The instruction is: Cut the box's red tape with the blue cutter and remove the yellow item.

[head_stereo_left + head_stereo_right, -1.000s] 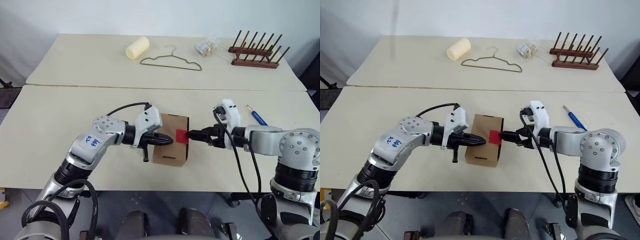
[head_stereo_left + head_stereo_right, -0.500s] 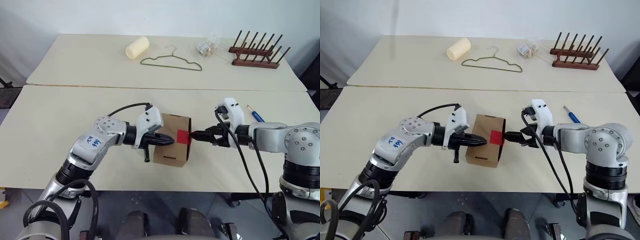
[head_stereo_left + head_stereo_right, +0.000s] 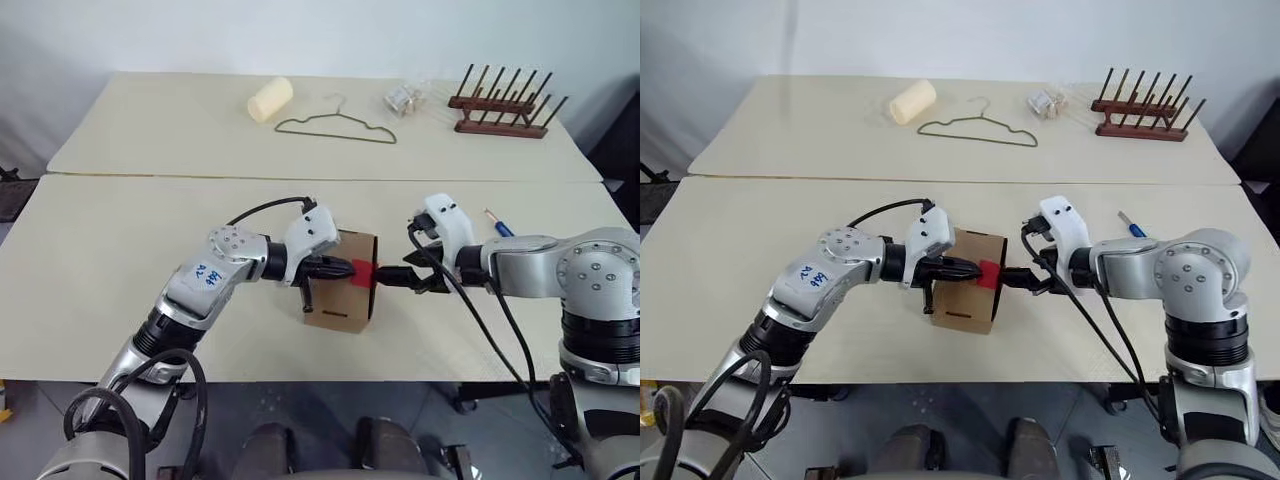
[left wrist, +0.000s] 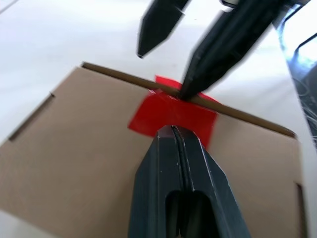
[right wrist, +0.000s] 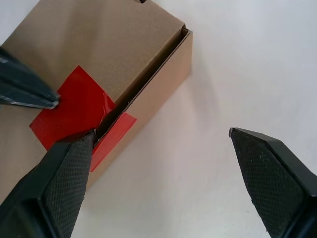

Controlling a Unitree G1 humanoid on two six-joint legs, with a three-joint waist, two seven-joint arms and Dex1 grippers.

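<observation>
Our left gripper [image 4: 173, 130] closed, empty, tip on red tape [image 4: 171, 110]; right gripper [image 5: 163, 163] wide open, one finger at box [image 3: 340, 295] seam; box flaps closed.

**Both arms reach inward, fingertips nearly meeting**

The left arm stretches forward and to the right, its left gripper [image 3: 346, 268] pressed shut, pointing slightly downward. The right arm bends in toward the left, wrist rolled, its right gripper [image 5: 158, 148] spread wide, one finger [image 4: 218, 49] close to the left fingertips.

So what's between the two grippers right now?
The red tape on the box: left gripper rests on it, right gripper at its edge, per both wrist views.
</observation>
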